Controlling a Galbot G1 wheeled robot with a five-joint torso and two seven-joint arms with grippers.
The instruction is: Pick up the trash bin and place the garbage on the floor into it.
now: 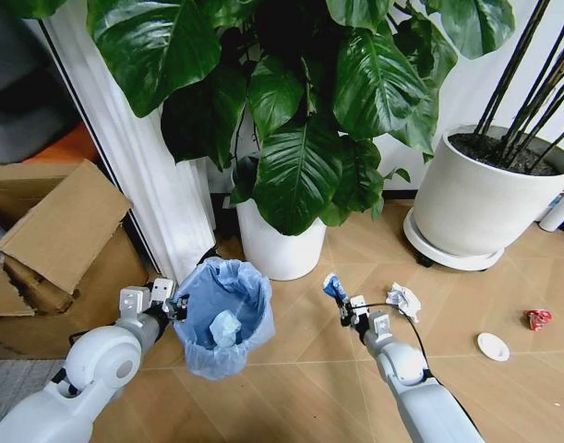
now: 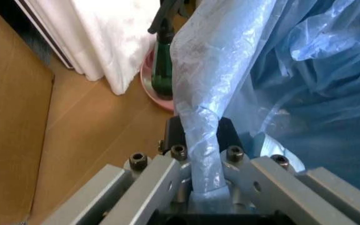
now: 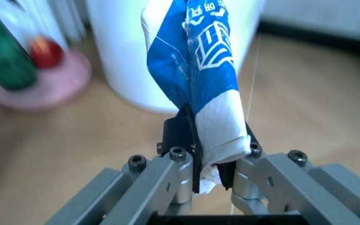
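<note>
My left gripper is shut on the rim of the trash bin, held above the floor; in the left wrist view the fingers pinch the light-blue bag. A crumpled pale piece lies inside the bin. My right gripper is shut on a blue-white wrapper, held up right of the bin; the right wrist view shows the wrapper standing up between the fingers. More garbage lies on the floor: crumpled white paper, a white round disc, a crushed red piece.
A big-leafed plant in a white pot stands just behind the bin. Another large white pot on a wheeled base stands at the right. Cardboard boxes and a white curtain are at the left. A green bottle stands on a pink dish.
</note>
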